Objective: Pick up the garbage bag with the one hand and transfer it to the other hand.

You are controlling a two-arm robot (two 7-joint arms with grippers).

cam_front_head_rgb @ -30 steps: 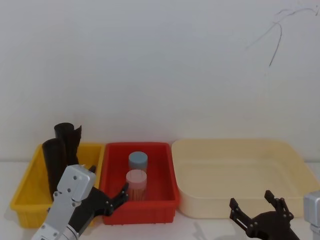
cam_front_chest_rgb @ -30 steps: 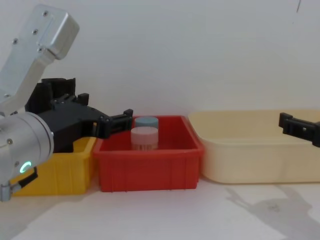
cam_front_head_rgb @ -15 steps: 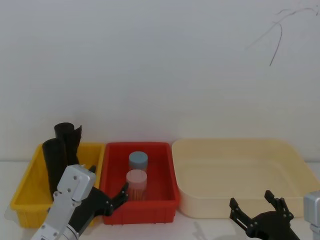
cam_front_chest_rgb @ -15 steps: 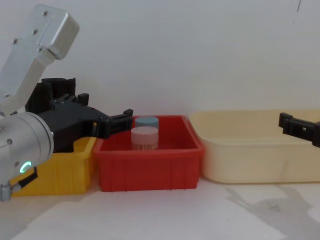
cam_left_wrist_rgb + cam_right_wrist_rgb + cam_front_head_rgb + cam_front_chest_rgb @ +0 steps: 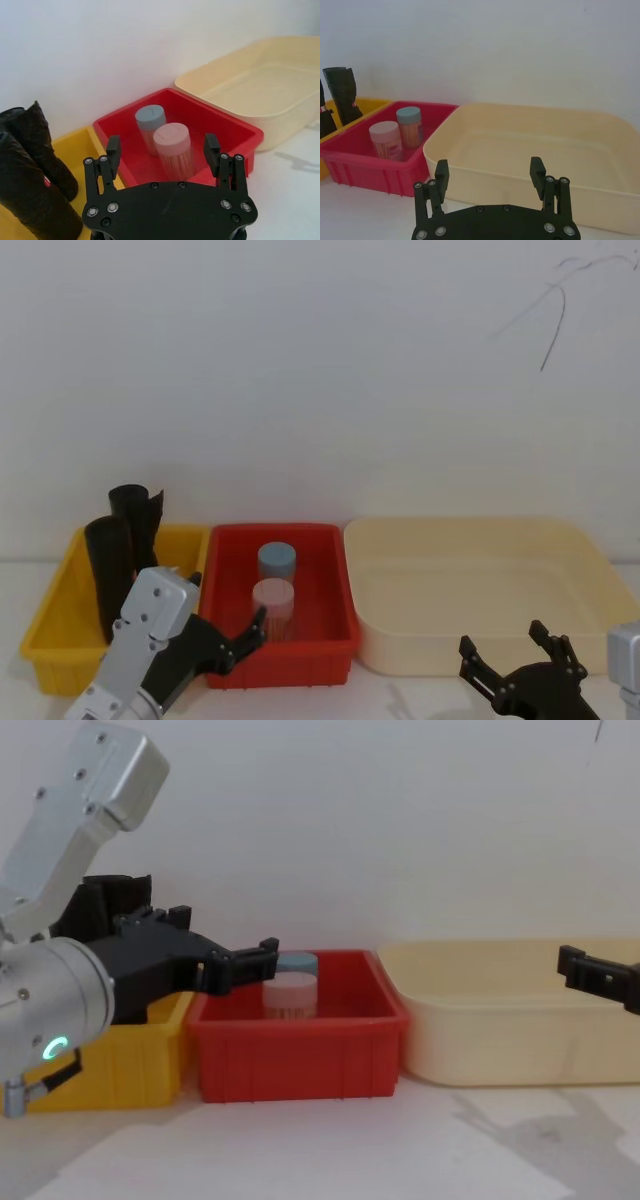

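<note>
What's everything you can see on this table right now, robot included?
yellow bin: 1, yellow, left.
garbage bag: 1, black, upright in it, front.
flared bag roll: 1, black, behind that.
red bin: 1, red, middle.
blue-lidded jar: 1, red bin, back.
pink-lidded jar: 1, red bin, front.
cream tray: 1, cream, right.
left gripper: 1, black, open, where yellow and red bins' fronts meet.
right gripper: 1, black, open, before cream tray.

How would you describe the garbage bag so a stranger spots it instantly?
Find the yellow bin, leftmost of three. Two black rolls stand in it; the garbage bag is the nearer, with an even top and red spot, not the flared-top roll behind.
</note>
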